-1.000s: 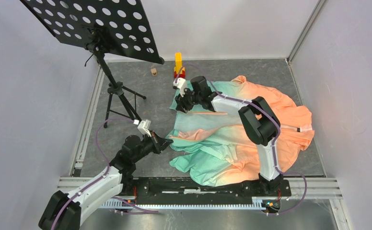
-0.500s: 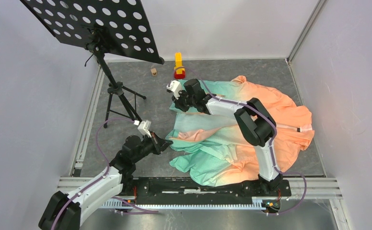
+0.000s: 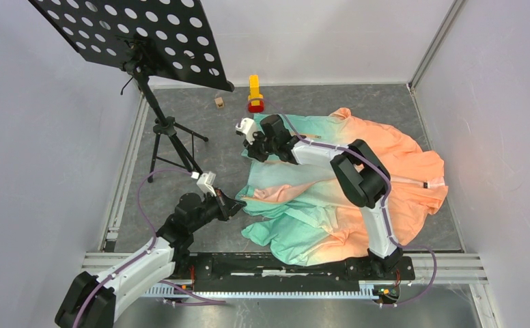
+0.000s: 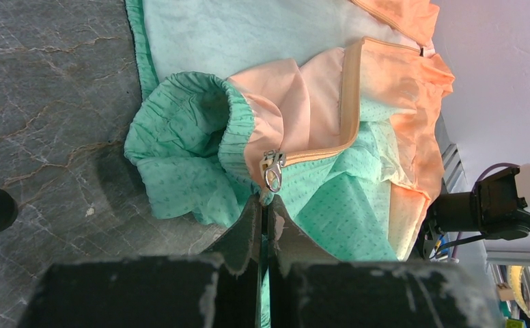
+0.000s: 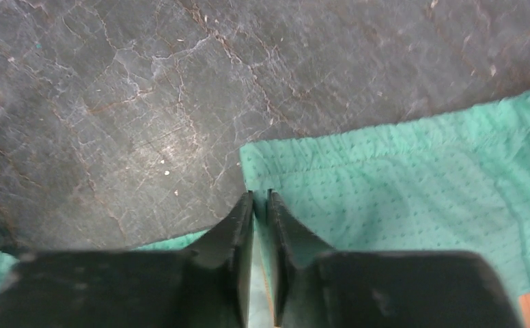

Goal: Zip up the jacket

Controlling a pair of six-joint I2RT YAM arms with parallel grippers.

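Observation:
The jacket (image 3: 399, 160) lies crumpled on the grey floor, mint green at the left fading to peach-orange at the right. My left gripper (image 3: 240, 202) is shut on the mint fabric at the jacket's near left edge. In the left wrist view its tips (image 4: 265, 200) pinch the cloth just below the silver zipper pull (image 4: 273, 171), at the end of the orange zipper tape (image 4: 347, 102). My right gripper (image 3: 255, 152) is at the jacket's far left corner. In the right wrist view (image 5: 260, 198) it is closing on the mint hem (image 5: 385, 171).
A black music stand (image 3: 132, 34) on a tripod (image 3: 170, 140) stands at the back left. A yellow and red object (image 3: 255, 94) and a small wooden block (image 3: 218, 102) sit near the back wall. Walls close in on all sides.
My right gripper has barely moved and has been closing on the mint hem. The left arm has not moved.

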